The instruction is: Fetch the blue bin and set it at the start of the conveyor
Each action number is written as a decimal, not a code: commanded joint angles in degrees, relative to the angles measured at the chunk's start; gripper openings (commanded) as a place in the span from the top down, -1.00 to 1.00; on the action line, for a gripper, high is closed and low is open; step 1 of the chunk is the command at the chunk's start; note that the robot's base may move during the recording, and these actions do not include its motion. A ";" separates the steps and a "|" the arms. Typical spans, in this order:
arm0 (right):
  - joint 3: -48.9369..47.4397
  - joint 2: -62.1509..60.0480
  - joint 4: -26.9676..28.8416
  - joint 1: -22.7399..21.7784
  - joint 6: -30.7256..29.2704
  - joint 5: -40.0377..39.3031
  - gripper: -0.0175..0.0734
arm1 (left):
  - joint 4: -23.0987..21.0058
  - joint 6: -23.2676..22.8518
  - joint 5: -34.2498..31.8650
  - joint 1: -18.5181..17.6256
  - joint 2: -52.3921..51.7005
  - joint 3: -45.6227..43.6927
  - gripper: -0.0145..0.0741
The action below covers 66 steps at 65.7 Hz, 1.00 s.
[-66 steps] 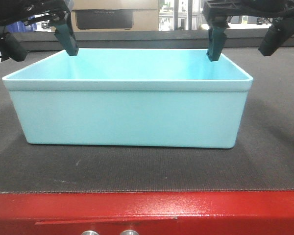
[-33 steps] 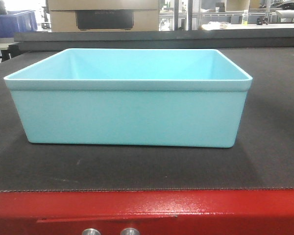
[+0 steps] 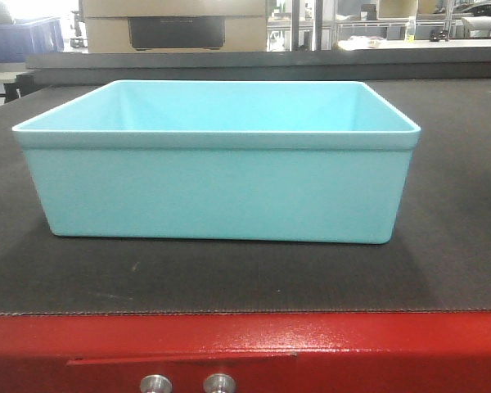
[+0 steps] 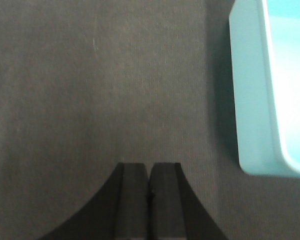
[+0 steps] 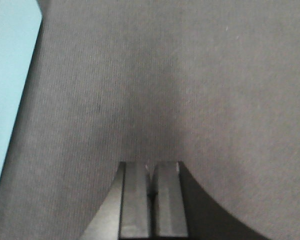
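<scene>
Blue bin (image 3: 217, 192) on belt (image 3: 229, 282) (cardboard box (image 3: 176, 24) behind)

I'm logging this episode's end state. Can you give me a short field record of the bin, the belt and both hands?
blue bin: upright on the belt, appears empty, nothing touching it
conveyor start: dark textured belt, red frame along the near edge
frame bolts: two silver ones, below the bin
left hand: shut, empty, above bare belt beside the bin
right hand: shut, empty, above bare belt on the bin's other side
task status: bin appears placed and released
</scene>
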 commanded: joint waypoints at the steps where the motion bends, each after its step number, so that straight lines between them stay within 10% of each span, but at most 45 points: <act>1: 5.39 -4.67 -0.79 -0.18 -0.56 -6.33 0.97 | -0.36 0.14 -5.28 0.17 -5.58 6.32 0.92; 41: 26.23 -51.01 -1.30 -0.18 -0.56 -18.17 0.97 | 0.28 0.14 -11.21 0.17 -49.81 22.77 0.92; 66: 26.23 -61.25 -1.30 -0.18 -0.56 -17.58 0.97 | 0.28 0.14 -11.21 0.17 -53.49 22.77 0.92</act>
